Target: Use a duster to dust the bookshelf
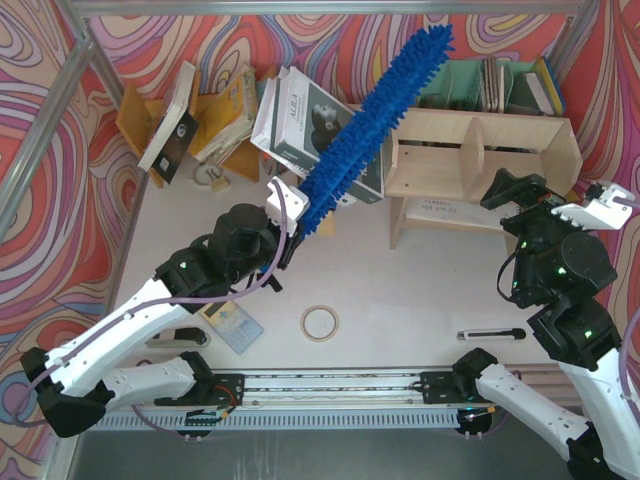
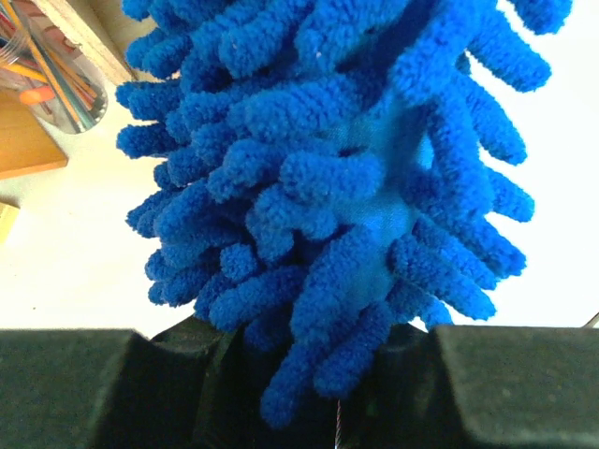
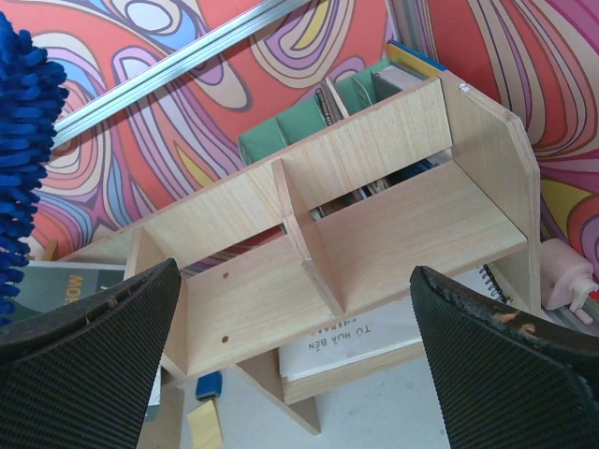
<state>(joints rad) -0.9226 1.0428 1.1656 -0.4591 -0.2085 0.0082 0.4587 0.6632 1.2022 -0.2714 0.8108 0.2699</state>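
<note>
The fluffy blue duster (image 1: 370,125) slants up from my left gripper (image 1: 287,222) toward the back wall, its tip above the left end of the bookshelf (image 1: 480,160). In the left wrist view the duster (image 2: 346,159) fills the frame. My left gripper (image 2: 314,374) is shut on its base, and the handle is hidden. The pale plywood bookshelf (image 3: 374,234) has an upright divider and a white book on its lower shelf. My right gripper (image 1: 555,200) hovers open at the shelf's right end. In the right wrist view that gripper (image 3: 295,355) has nothing between its fingers.
An orange rack (image 1: 135,115) with leaning books stands at the back left, with a grey book (image 1: 315,125) behind the duster. A teal organiser (image 1: 470,85) stands behind the shelf. A tape ring (image 1: 319,323), a pen (image 1: 490,333) and a small card (image 1: 232,322) lie near the front.
</note>
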